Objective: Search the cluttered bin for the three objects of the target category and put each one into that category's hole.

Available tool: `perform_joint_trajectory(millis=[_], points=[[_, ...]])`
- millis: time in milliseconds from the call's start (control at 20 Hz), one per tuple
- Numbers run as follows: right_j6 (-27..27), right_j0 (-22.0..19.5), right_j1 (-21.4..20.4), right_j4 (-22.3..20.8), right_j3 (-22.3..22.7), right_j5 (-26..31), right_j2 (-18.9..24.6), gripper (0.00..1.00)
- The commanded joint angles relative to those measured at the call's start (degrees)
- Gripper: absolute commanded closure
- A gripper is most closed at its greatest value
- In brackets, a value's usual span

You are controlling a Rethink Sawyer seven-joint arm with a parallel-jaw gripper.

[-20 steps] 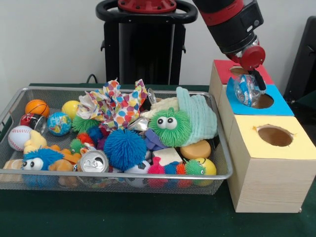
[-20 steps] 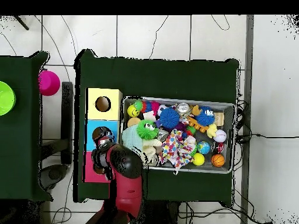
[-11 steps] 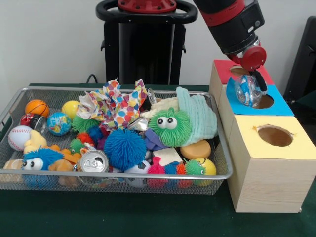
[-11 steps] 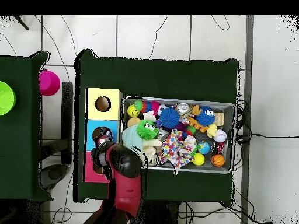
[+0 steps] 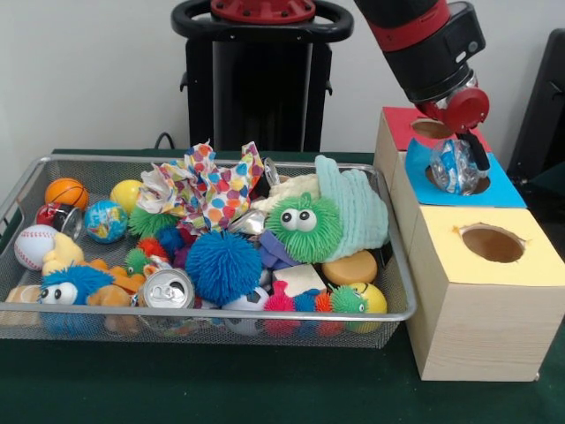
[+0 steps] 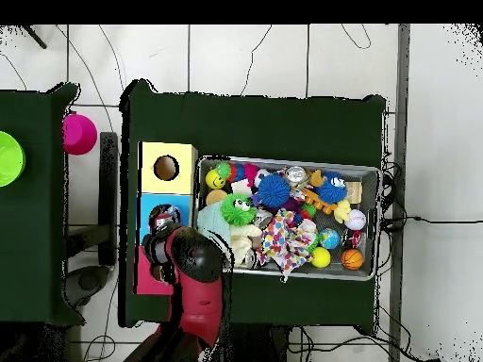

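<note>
The silver wire mesh bin (image 5: 221, 314) fills the left of the front view, packed with toys, balls and a soda can (image 5: 168, 290). It also shows in the overhead view (image 6: 377, 222). My gripper (image 5: 461, 157) is shut on a crumpled clear plastic bottle with blue print (image 5: 453, 166). It holds the bottle right over the round hole (image 5: 481, 185) in the blue-topped box (image 5: 505, 188), and the bottle hides most of the hole. In the overhead view my gripper (image 6: 164, 226) covers the blue box (image 6: 149, 209).
A red-topped box (image 5: 399, 124) stands behind the blue one and a yellow-topped box (image 5: 494, 265) in front, each with its own hole. The bin sits close beside the boxes. A green disc (image 6: 8, 158) lies on a separate table, and a pink cup is beside that table.
My gripper has shifted a little to the right with the bottle, from the hole's left rim to over the hole.
</note>
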Motion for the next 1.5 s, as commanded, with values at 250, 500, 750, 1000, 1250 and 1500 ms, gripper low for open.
perform_joint_trajectory(millis=[250,500,750,1000,1250,1500], points=[[-11.7,-2.5,8.5,-0.7,-6.1,-5.4,4.4,1.00],[-11.7,-3.5,8.6,-2.3,-5.6,-5.5,3.9,1.00],[-13.0,-4.4,9.1,-2.6,-5.6,-5.8,3.6,1.00],[-10.1,-3.8,8.9,-2.8,-5.4,-7.0,3.0,0.00],[-9.5,-3.1,8.8,-2.3,-5.0,-7.1,2.8,0.00],[-9.0,-2.9,8.8,-2.0,-4.9,-6.7,2.8,0.00]])
